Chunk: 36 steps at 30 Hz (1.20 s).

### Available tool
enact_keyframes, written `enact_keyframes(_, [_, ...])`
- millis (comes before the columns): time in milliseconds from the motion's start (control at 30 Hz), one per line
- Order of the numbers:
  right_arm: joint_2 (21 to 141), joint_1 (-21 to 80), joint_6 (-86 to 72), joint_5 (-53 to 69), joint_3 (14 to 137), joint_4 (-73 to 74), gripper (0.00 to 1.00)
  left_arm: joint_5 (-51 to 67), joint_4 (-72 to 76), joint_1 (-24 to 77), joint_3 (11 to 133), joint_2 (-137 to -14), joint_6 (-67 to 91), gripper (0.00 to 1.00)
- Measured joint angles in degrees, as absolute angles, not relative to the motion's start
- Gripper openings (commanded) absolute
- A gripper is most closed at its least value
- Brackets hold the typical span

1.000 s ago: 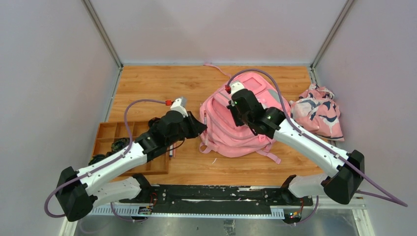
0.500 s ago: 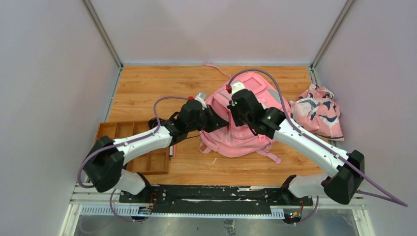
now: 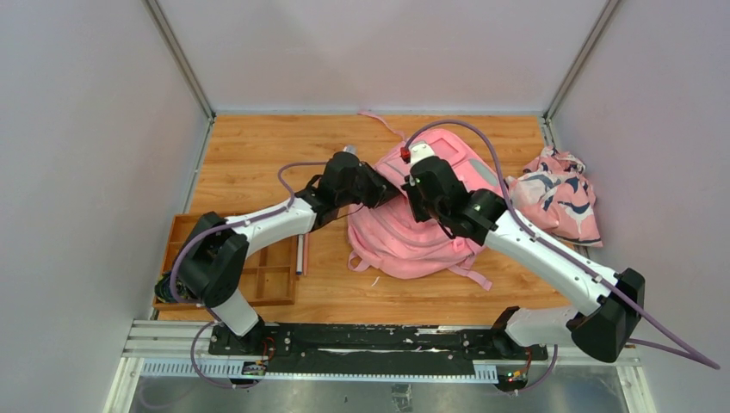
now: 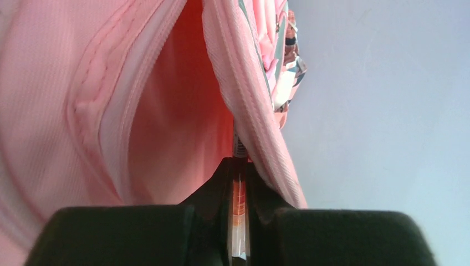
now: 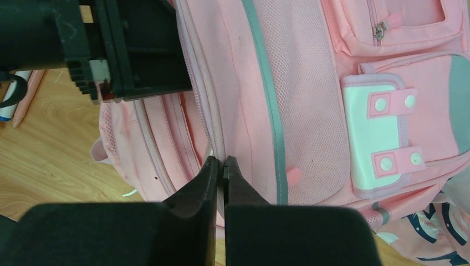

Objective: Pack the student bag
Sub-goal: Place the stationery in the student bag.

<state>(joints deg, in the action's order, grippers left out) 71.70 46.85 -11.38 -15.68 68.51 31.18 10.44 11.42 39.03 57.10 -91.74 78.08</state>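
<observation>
The student bag [image 3: 430,241], a large pink backpack with grey trim and a white-pink patch [image 5: 377,133], lies on the wooden table. My right gripper [image 5: 220,162] is shut on the fabric edge by the bag's zipper, holding it up. My left gripper [image 4: 238,166] is opening to let go of a thin orange-and-white pen [image 4: 239,194], whose tip points into the bag's open mouth [image 4: 177,122]. In the top view the left gripper [image 3: 379,191] sits at the bag's upper left side, close beside the right gripper [image 3: 413,205]. The bag's inside is mostly hidden.
A wooden divided tray [image 3: 258,280] sits at the near left with dark items [image 3: 168,284] at its left end. A pencil [image 3: 300,255] lies beside the tray. A crumpled pink cloth with navy-white pattern [image 3: 555,194] lies right of the bag. Walls close in on the left, right and far sides.
My left arm has swung from near the tray to the right and farther away, bringing the pen to the bag's opening. The right gripper has kept its hold, shifting only slightly.
</observation>
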Motion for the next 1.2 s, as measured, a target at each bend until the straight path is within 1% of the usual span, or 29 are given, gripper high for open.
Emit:
enact_keyframes(33, [71.66, 46.85, -11.46, -15.70, 68.51, 31.16, 0.00, 10.48, 11.51, 39.03, 58.26, -92.82, 78.70, 0.40])
enact_keyframes(67, [71.55, 46.85, -11.57, -15.70, 68.51, 31.14, 0.00, 10.74, 11.60, 39.03, 59.02, -93.76, 78.87, 0.48])
enact_keyframes(100, [71.42, 46.83, -11.66, -15.88, 68.51, 31.07, 0.00, 11.07, 11.70, 39.05, 59.77, -94.78, 79.20, 0.53])
enact_keyframes(133, [71.18, 46.78, -11.73, -16.08, 68.51, 31.07, 0.00, 11.62, 11.81, 39.11, 60.23, -95.79, 79.79, 0.53])
enact_keyframes(233, [70.54, 46.63, -11.88, -16.38, 68.51, 31.20, 0.00, 12.45, 11.90, 39.24, 60.20, -97.06, 80.12, 0.52])
enact_keyframes(367, [70.00, 46.63, -12.19, -16.34, 68.49, 31.44, 0.00, 12.21, 12.08, 39.55, 58.48, -94.78, 78.85, 0.48])
enact_keyframes(633, [70.00, 46.65, -12.49, -15.64, 67.75, 31.14, 0.00, 10.92, 9.69, 41.60, 49.65, -80.09, 68.73, 0.42])
enact_keyframes(733, [70.02, 46.65, -12.49, -15.53, 67.53, 30.85, 0.00, 10.68, 5.67, 42.19, 47.18, -74.78, 63.16, 0.42])
enact_keyframes(833, [70.02, 46.65, -12.49, -15.33, 67.20, 30.41, 0.00, 4.99, -4.23, 42.96, 46.94, -70.00, 56.38, 0.43])
enact_keyframes(1000, [70.15, 46.65, -12.47, -14.90, 66.92, 29.93, 0.00, -12.38, -21.15, 43.38, 45.95, -64.47, 50.00, 0.44])
enact_keyframes(1100, [70.48, 46.65, -12.45, -14.50, 66.92, 29.93, 0.00, -20.03, -28.21, 43.24, 44.80, -65.47, 48.25, 0.47])
enact_keyframes(1200, [70.72, 46.65, -12.43, -14.33, 66.92, 29.91, 0.00, -24.34, -33.54, 42.94, 44.23, -68.93, 46.37, 0.49])
